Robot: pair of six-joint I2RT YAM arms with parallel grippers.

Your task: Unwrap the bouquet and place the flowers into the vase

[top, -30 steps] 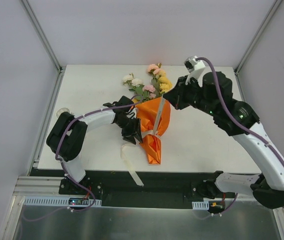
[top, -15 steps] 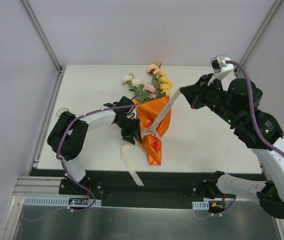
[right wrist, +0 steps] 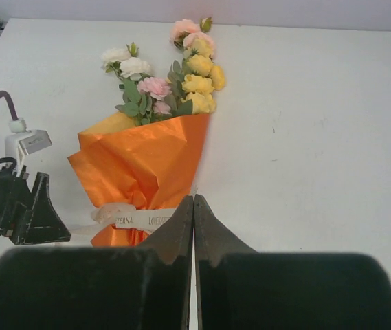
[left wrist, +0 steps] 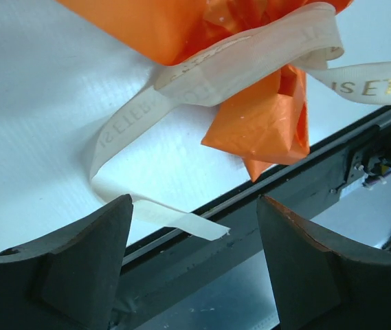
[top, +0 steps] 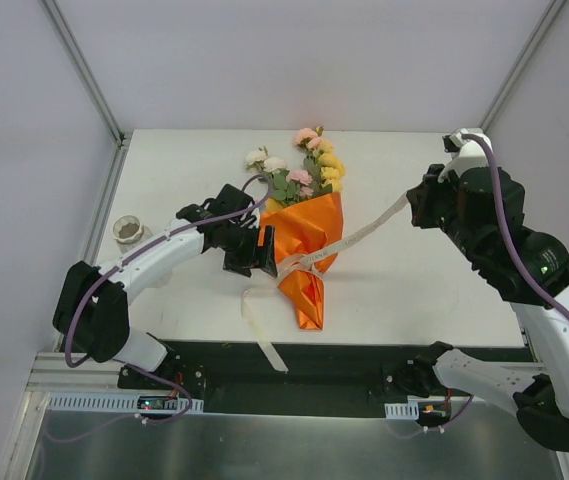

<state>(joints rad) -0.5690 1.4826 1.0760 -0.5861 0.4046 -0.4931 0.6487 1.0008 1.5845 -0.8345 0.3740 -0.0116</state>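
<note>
At the middle of the table (top: 414, 290) the bouquet (top: 306, 235) is laid, flowers (top: 304, 165) toward the far side. Its ribbon (top: 364, 228) is pinched in the closed right gripper (top: 416, 203) and stretched taut to the right. The left gripper (top: 267, 252) is held just left of the cone, jaws wide apart and empty. The vase (top: 127, 230) is stood near the left edge.

bouquet (top: 309, 250): cone of shiny orange paper, lying flat in the middle of the table (top: 414, 290), tip toward the near edge
flowers (top: 299, 170): pink, cream and yellow blooms, green leaves, sticking out of the cone's far end
ribbon (top: 364, 232): cream, looped round the cone; one end stretched rightward, the other trailing over the near edge
vase (top: 127, 231): small whitish cylinder, upright, far left, well apart from the bouquet
</note>
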